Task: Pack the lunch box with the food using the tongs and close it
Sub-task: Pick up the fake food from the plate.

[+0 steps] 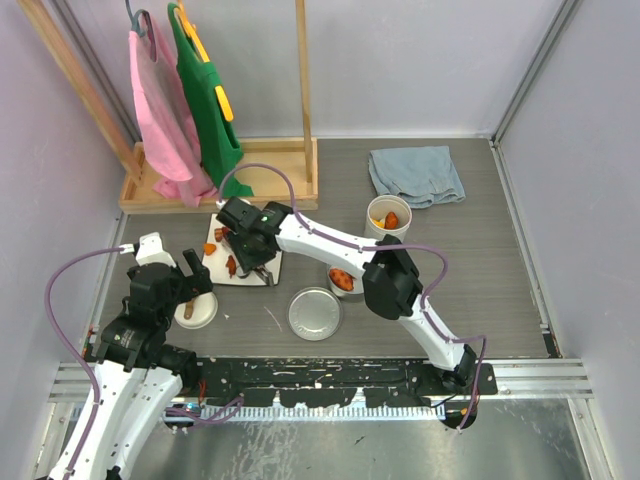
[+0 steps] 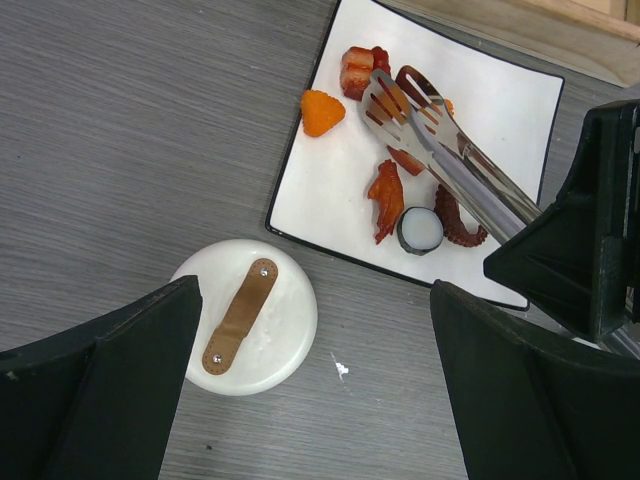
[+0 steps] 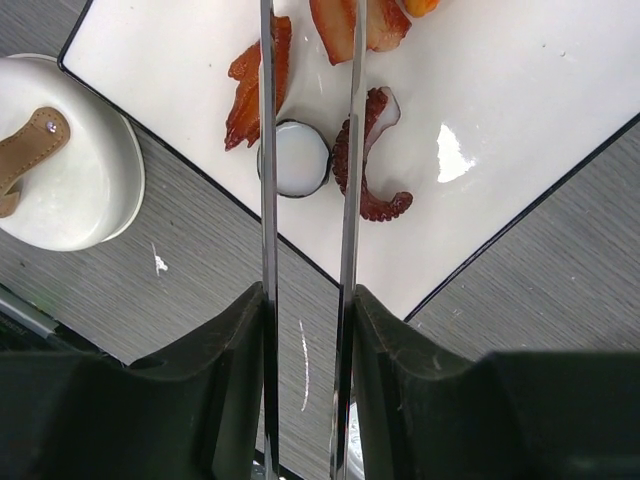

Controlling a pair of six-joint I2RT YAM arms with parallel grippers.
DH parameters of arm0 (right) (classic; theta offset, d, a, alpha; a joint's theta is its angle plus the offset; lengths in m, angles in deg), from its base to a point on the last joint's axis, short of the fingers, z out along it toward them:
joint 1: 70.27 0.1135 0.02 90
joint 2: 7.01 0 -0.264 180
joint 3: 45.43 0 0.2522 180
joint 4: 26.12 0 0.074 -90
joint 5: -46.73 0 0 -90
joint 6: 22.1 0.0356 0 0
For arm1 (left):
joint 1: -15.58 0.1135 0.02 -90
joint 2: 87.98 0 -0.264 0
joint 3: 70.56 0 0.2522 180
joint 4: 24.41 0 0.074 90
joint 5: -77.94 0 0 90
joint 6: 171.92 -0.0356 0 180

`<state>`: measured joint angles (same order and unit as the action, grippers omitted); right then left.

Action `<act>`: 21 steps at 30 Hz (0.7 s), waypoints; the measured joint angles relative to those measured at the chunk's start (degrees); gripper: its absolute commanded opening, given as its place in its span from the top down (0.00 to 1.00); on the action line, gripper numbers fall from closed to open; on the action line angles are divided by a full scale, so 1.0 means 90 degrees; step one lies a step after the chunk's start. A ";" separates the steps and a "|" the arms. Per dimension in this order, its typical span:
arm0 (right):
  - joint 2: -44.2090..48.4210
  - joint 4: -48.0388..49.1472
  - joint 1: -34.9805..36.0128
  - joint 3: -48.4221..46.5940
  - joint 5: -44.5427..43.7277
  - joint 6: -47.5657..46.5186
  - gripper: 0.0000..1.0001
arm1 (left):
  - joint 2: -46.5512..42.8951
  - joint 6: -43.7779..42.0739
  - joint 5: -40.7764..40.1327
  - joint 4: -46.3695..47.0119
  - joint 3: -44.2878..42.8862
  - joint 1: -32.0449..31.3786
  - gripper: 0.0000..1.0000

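Item: tongs [image 2: 440, 150]. Long axis runs near-right to far-left, with the slotted tips pointing far-left over the food pieces [image 2: 322, 112] on the white plate [image 2: 500, 90].
Right gripper [image 3: 305, 300]: clamped on both tong arms at their near-right end.
Left gripper [image 2: 315, 330]: spread wide above the white lid [image 2: 285, 310], just near-left of the plate.

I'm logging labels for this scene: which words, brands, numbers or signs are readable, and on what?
None: no readable text in any view. The white plate, the round lid, the tongs, the steel lid and the green garment show no writing.
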<state>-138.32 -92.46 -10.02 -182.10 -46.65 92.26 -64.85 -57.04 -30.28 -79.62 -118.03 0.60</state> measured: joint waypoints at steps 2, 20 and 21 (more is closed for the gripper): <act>0.0005 0.0002 0.0000 0.0000 -0.0034 0.0005 0.65 | -0.0002 0.0000 0.0000 0.0000 0.0000 0.0000 0.02; 0.0869 0.0056 0.0000 0.0539 -0.0194 0.0083 0.71 | 0.0000 0.0000 0.0002 0.0000 0.0000 0.0000 0.02; 0.0988 0.0095 0.0000 0.0648 -0.0170 0.0095 0.71 | 0.0000 0.0000 0.0002 0.0000 0.0000 0.0002 0.02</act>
<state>-129.42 -91.60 -10.02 -176.26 -48.18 93.12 -64.85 -57.04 -30.26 -79.62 -118.03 0.62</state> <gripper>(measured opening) 0.375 0.980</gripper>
